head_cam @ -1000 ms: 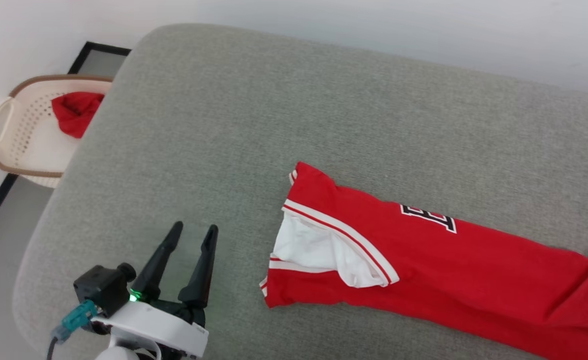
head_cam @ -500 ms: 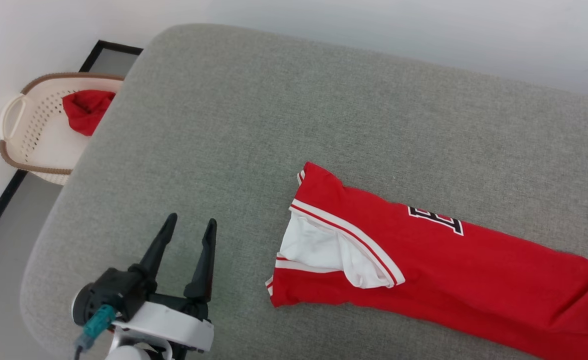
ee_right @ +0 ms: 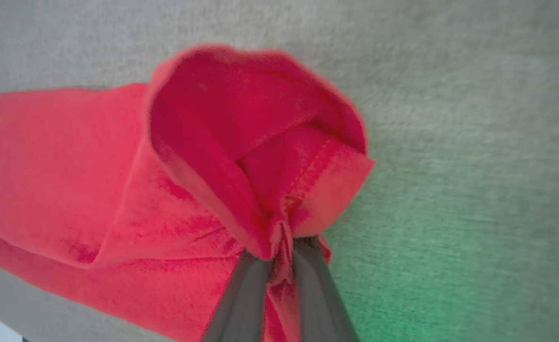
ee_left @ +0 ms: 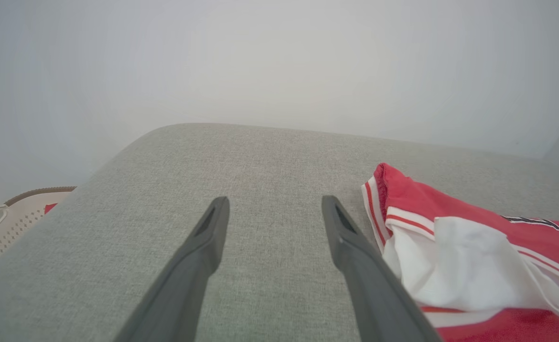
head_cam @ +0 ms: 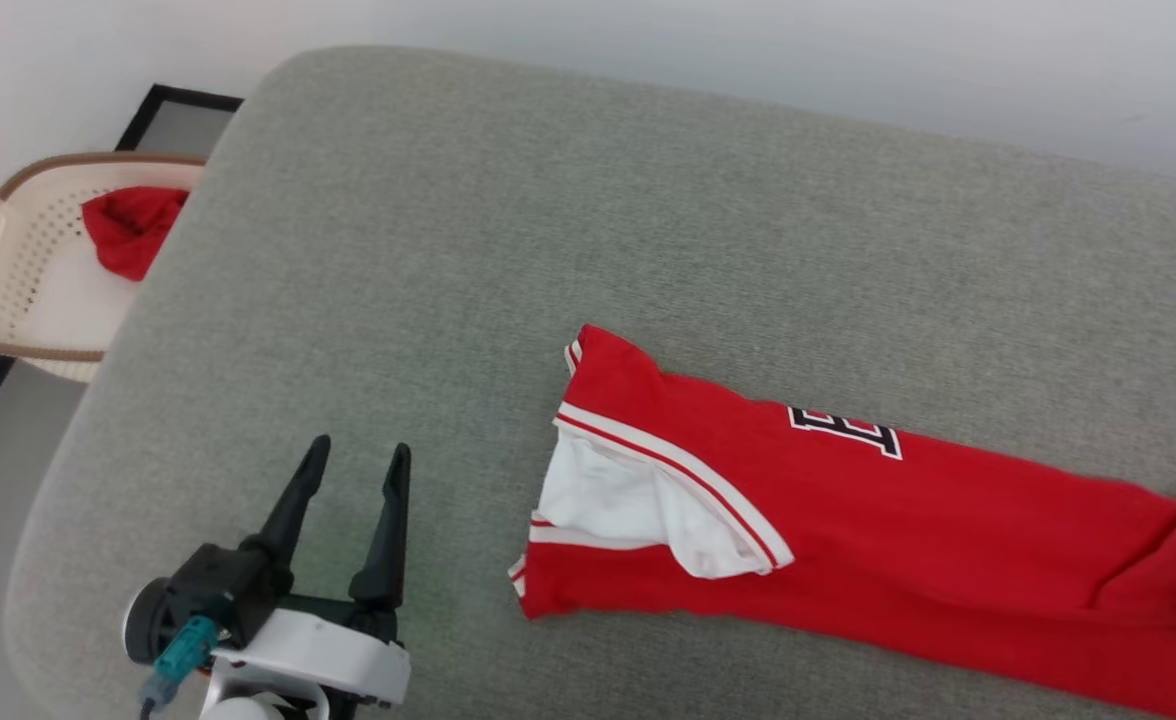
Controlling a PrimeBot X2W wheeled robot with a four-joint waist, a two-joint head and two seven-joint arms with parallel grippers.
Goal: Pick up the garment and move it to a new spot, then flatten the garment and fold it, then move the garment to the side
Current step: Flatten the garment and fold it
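Okay, the bright red jersey shirt with white sleeves and striped trim (head_cam: pixel 848 520) lies as a long narrow strip on the grey fabric cushion (head_cam: pixel 548 200), running from frame centre to the lower right edge in the head view. The right end effector (ee_right: pixel 282 242) is pinched tight on a bunched bit of the shirt's red hem end. The left end effector (head_cam: pixel 361 447) sits lower left, jaws wide, holding nothing, clear of the sleeve end. Looks like the fold step: the next move probably calls for lifting the hem end and carrying it over toward the sleeve end without dragging the strip askew.
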